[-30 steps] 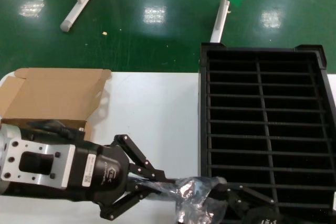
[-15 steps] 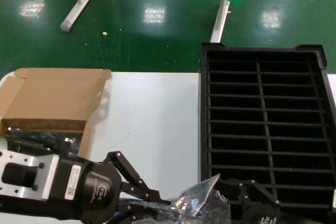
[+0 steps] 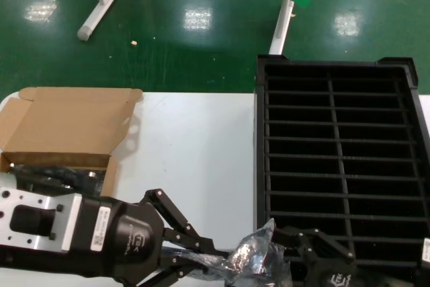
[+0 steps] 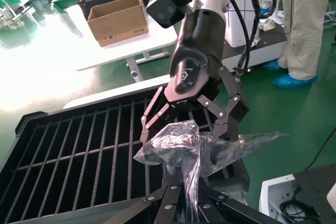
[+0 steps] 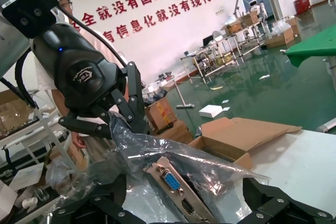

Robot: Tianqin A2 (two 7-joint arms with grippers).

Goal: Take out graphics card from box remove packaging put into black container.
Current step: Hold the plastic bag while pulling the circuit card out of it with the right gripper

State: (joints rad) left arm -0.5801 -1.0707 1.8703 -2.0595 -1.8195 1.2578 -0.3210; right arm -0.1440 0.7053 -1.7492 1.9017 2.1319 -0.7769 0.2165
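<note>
Two grippers: both meet at the near edge of the white table (image 3: 195,146), on one crinkly bag.
Left gripper (image 3: 201,263): comes in from the robot's left; fingers pinched together on the packaging (image 3: 259,260), holding one end of it.
Right gripper (image 4: 189,129): faces the left one, just beside the near corner of the black container (image 3: 339,159); fingers still wide apart, closing on the opposite side of the same bag (grip point partly hidden by plastic).
Graphics card (image 5: 176,187): inside the packaging, between the grippers; silver bracket with blue port shows through the plastic in the right wrist view.
Box (image 3: 64,132): on the table at the robot's left, flaps open, dark contents visible inside, well apart from the crate.
Black container: on the robot's right, ribbed slots.
</note>
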